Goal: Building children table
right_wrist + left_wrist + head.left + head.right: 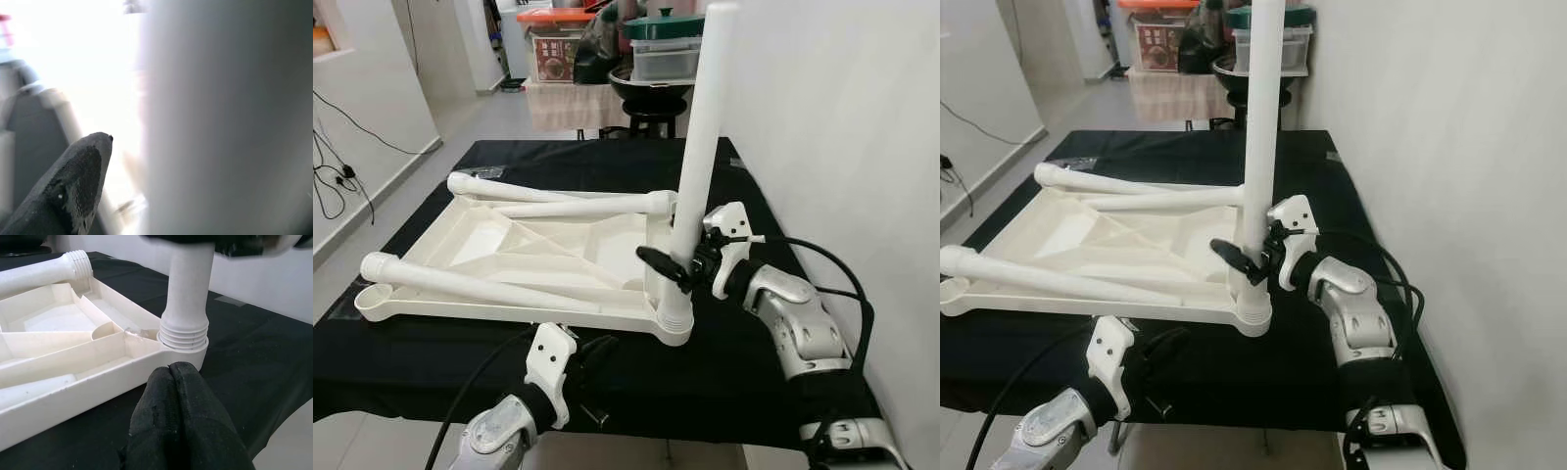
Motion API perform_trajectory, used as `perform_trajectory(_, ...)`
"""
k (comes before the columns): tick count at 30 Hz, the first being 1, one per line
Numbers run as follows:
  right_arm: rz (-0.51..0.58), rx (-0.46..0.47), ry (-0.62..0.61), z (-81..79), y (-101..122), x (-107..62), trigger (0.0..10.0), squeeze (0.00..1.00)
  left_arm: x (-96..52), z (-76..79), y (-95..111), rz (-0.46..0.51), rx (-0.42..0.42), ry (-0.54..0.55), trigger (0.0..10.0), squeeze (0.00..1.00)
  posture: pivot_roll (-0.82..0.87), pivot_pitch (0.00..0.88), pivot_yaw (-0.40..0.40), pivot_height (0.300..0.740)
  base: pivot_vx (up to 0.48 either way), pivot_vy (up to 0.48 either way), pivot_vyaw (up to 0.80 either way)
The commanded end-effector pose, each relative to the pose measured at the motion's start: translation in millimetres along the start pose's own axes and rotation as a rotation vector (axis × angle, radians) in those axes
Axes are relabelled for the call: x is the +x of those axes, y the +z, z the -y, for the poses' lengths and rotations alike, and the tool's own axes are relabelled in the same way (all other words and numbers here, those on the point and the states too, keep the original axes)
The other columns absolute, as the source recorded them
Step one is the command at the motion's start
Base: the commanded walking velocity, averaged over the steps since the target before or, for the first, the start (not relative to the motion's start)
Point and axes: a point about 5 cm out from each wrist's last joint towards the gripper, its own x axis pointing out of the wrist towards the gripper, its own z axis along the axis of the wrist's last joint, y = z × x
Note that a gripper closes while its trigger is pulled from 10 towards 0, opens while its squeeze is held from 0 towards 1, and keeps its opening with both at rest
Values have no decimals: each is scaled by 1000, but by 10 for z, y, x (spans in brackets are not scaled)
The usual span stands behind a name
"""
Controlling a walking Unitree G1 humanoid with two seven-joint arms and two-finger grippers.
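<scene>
A white plastic table top (480,235) lies upside down on the black-covered table (754,372). One white leg (705,127) stands upright in the near right corner socket (674,323), its threads (183,335) showing above the socket. My right gripper (677,262) is open around this leg low down, with one black finger (658,262) crossing in front of it. Loose legs (460,282) (578,206) (499,188) lie across the table top. My left gripper (597,348) is shut and empty, just in front of the table top's near edge and pointing at the socket corner.
A white wall (842,117) runs close along the right side of the table. Behind the table stand a stool and stacked containers (656,49). Cables (333,176) hang against the wall at the left. The black table's front edge is right by my left wrist.
</scene>
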Motion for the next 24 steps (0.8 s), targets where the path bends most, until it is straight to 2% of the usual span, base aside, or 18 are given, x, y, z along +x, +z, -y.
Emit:
perform_trajectory(1,-1,-11,83,9,46,54,10000,0,-5,-2,-46,-19,-6,-2,10000,0,43,0,-6,740,0,0,0)
perform_trajectory(7,-12,0,118,39,26,57,10000,0,-16,-5,-58,-25,-6,-1,10000,0,51,0,-7,740,0,0,0)
perform_trajectory(8,-23,11,143,59,-3,52,2039,0,-30,-2,-72,-32,-7,2,10000,0,57,0,-10,740,0,0,0)
perform_trajectory(9,-25,28,149,78,-25,43,0,0,-47,7,-87,-38,-9,3,10000,0,56,0,-10,740,0,0,0)
perform_trajectory(17,-2,49,159,96,-100,-74,0,0,-93,24,-96,-42,-27,12,10000,0,47,0,-12,740,0,0,0)
perform_trajectory(20,-3,45,92,136,-141,-139,0,0,-92,41,-90,-41,-32,4,10000,0,42,0,-11,740,0,0,0)
perform_trajectory(23,-3,43,76,144,-149,-153,0,0,-93,45,-89,-41,-33,3,10000,0,45,0,-15,740,0,0,0)
perform_trajectory(24,-24,52,-15,136,-210,-154,0,0,-99,46,-86,-40,-34,5,10000,0,50,0,-26,740,0,0,0)
